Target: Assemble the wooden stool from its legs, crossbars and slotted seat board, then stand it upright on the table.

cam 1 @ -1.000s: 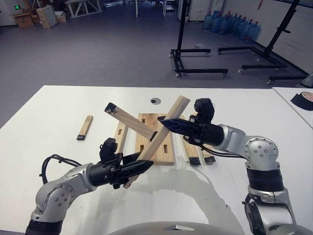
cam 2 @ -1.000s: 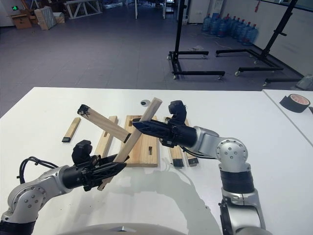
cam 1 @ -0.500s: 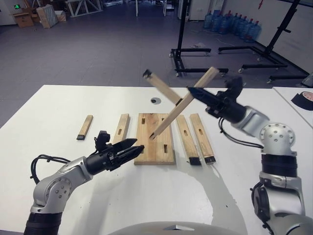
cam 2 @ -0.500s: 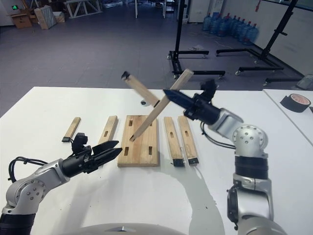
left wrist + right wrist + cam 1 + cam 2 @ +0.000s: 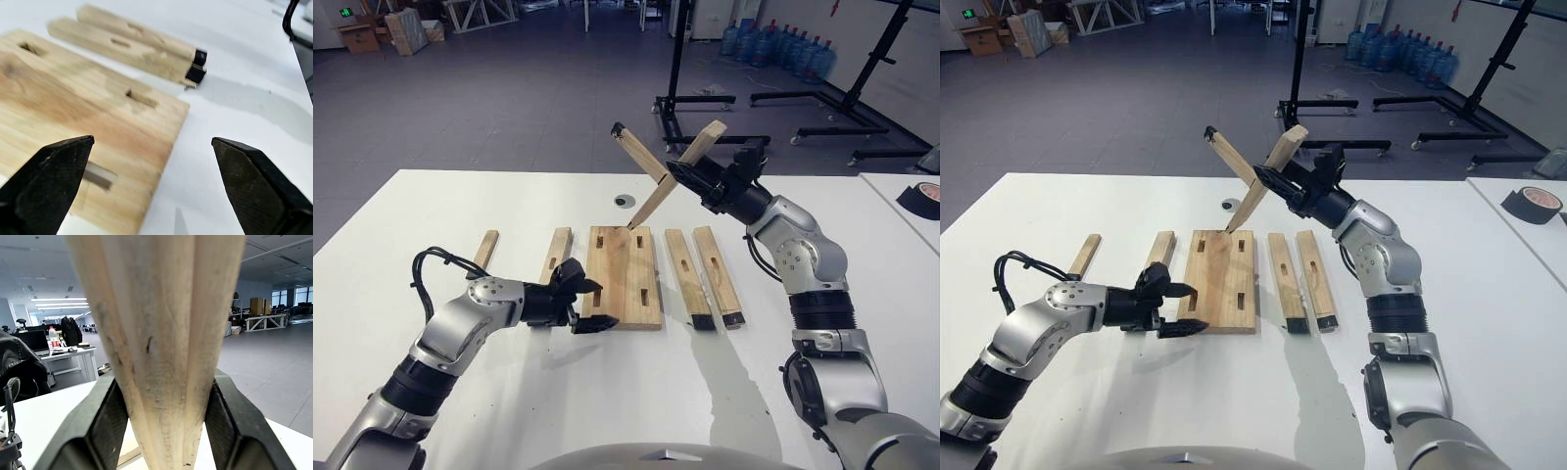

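- The seat board (image 5: pixel 625 277), just beyond the left gripper (image 5: pixel 600 305), is pale bare wood, matt, with brown grain streaks.
- That gripper's fingers (image 5: pixel 49 176) look like smooth, matt black plastic.
- The joined wooden pieces (image 5: pixel 651 181) clamped in the right gripper (image 5: pixel 683 176) are light, unvarnished wood with fine lengthwise grain and one dark tip.
- The loose legs (image 5: pixel 688 277) below the right gripper are the same raw wood, black-capped at one end.
- The table (image 5: pixel 783 382) is white and smooth, with a faint sheen.
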